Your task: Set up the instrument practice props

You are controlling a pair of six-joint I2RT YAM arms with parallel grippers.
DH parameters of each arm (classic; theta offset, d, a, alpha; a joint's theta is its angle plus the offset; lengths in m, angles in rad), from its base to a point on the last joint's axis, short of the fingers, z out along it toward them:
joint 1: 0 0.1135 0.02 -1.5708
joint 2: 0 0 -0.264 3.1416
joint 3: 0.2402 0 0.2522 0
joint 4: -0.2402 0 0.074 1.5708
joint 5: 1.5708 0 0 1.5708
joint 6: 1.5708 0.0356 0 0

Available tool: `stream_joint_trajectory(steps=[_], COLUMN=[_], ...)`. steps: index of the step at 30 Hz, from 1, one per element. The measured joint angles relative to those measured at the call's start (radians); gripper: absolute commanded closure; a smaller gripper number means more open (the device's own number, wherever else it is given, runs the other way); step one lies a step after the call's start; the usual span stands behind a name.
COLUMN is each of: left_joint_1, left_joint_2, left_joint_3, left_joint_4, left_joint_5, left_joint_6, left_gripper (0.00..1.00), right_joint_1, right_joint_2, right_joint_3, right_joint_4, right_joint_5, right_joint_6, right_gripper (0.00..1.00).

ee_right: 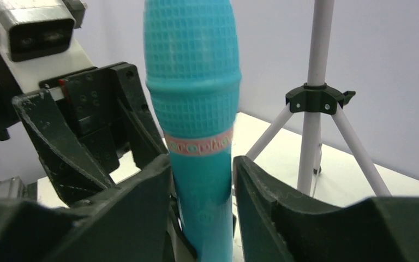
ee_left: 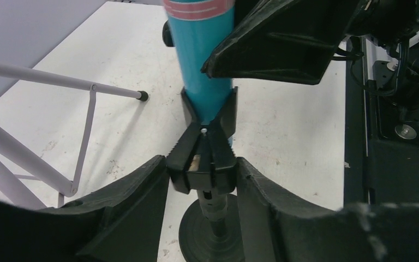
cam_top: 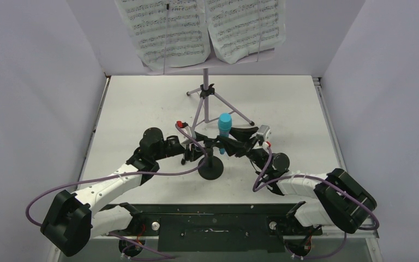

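Note:
The lilac tripod music stand [cam_top: 206, 82] stands at the back with two white sheet-music pages [cam_top: 169, 33] on its desk. The small black mic stand [cam_top: 211, 170] stands in front of it. The turquoise microphone [cam_top: 225, 126] is upright, its handle in the stand's clip [ee_left: 204, 158]. My left gripper [cam_top: 195, 148] is partly open around the clip's handles, as the left wrist view shows [ee_left: 202, 164]. My right gripper [cam_top: 231, 143] is partly open around the microphone's handle [ee_right: 193, 82] below its pink band [ee_right: 202, 164].
The music stand's tripod legs [ee_left: 60, 79] spread on the white table just behind the mic stand; its pole [ee_right: 313, 136] rises to the left of the microphone. White walls enclose the table. The black base rail [cam_top: 213, 224] runs along the near edge.

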Motion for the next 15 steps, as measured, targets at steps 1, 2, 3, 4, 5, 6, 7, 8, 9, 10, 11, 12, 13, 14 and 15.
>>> stream_joint_trajectory(steps=[1, 2, 3, 4, 5, 6, 7, 8, 9, 10, 11, 12, 13, 14, 15], left_joint_1=[0.000, 0.000, 0.000, 0.000, -0.001, -0.001, -0.001, -0.001, -0.001, -0.001, -0.001, -0.001, -0.001, -0.001, -0.001], left_joint_2=[0.000, -0.001, -0.001, -0.002, -0.002, -0.003, -0.004, -0.005, -0.006, -0.007, -0.008, -0.010, -0.011, -0.013, -0.015], left_joint_3=[0.000, 0.000, 0.000, 0.000, 0.000, 0.000, 0.000, 0.000, 0.000, 0.000, 0.000, 0.000, 0.000, 0.000, 0.000], left_joint_4=[0.002, 0.003, 0.006, 0.011, 0.014, 0.017, 0.019, 0.020, 0.021, 0.023, 0.024, 0.026, 0.026, 0.026, 0.026], left_joint_5=[-0.004, -0.005, -0.007, -0.007, -0.008, -0.008, -0.008, -0.008, -0.009, -0.011, -0.011, -0.012, -0.014, -0.016, -0.019], left_joint_6=[0.000, 0.000, 0.000, 0.000, -0.002, -0.002, -0.003, -0.002, -0.003, -0.003, -0.003, -0.003, -0.003, -0.003, -0.003], left_gripper=[0.44, 0.41, 0.39, 0.36, 0.34, 0.30, 0.28, 0.25, 0.23, 0.22, 0.21, 0.19, 0.18, 0.16, 0.16], right_joint_1=[0.000, 0.002, 0.004, 0.006, 0.006, 0.006, 0.006, 0.006, 0.006, 0.006, 0.006, 0.006, 0.006, 0.006, 0.006], right_joint_2=[-0.007, -0.018, -0.028, -0.040, -0.053, -0.064, -0.075, -0.085, -0.095, -0.104, -0.114, -0.123, -0.135, -0.148, -0.164], right_joint_3=[0.001, 0.003, 0.006, 0.010, 0.013, 0.018, 0.022, 0.024, 0.026, 0.027, 0.029, 0.032, 0.035, 0.041, 0.049], right_joint_4=[-0.002, -0.006, -0.010, -0.018, -0.028, -0.037, -0.048, -0.058, -0.070, -0.083, -0.097, -0.116, -0.135, -0.161, -0.189], right_joint_5=[0.000, 0.000, 0.001, 0.000, 0.001, 0.001, 0.001, 0.001, 0.001, 0.001, 0.001, 0.002, 0.003, 0.005, 0.006], right_joint_6=[-0.001, -0.004, -0.006, -0.010, -0.013, -0.017, -0.022, -0.027, -0.031, -0.034, -0.036, -0.038, -0.038, -0.039, -0.041], right_gripper=[0.46, 0.43, 0.39, 0.36, 0.34, 0.31, 0.29, 0.27, 0.24, 0.22, 0.21, 0.20, 0.19, 0.18, 0.17])
